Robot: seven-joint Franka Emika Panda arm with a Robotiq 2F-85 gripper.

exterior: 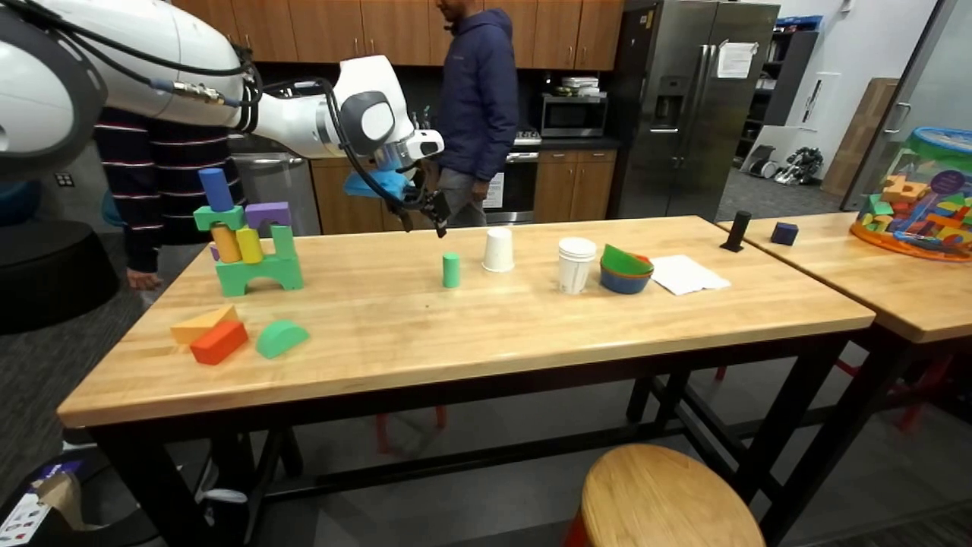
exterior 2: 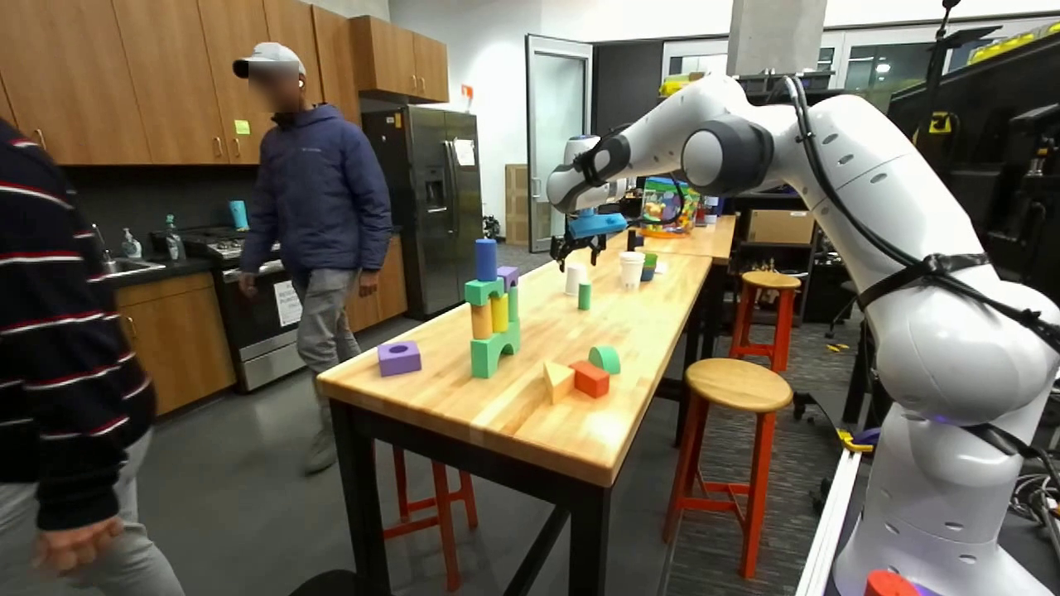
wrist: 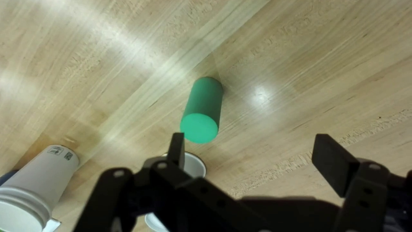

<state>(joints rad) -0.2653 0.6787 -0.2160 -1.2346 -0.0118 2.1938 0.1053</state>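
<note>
See the claw [wrist: 249,149] spread wide, pinching nothing, high above the tabletop [exterior: 364,334] in both exterior views. Find the green cylinder [wrist: 204,103] upright on the tabletop, lower than the claw and not touched. In an exterior view, notice near it, to the right and a little farther, the upturned cup [exterior: 499,251], then more right the stacked cups [exterior: 576,266]; to the left, well apart, the block tower [exterior: 249,245]. Judging from this pose, probably busy with lining up over the green cylinder. For doing this well, look first at the wrist view: with the green cylinder closer to the left finger [wrist: 176,149] than to the middle, shift a little to that side. Correct also the tilt of the claw, apparently not quite vertical. Only after this, lower slowly and straight, because of a height not possible to tell exactly. Beware of the upturned cup, partly hidden behind the left finger there; probably light and easy to push over. Close gently around the mid-height, to avoid tipping.
</note>
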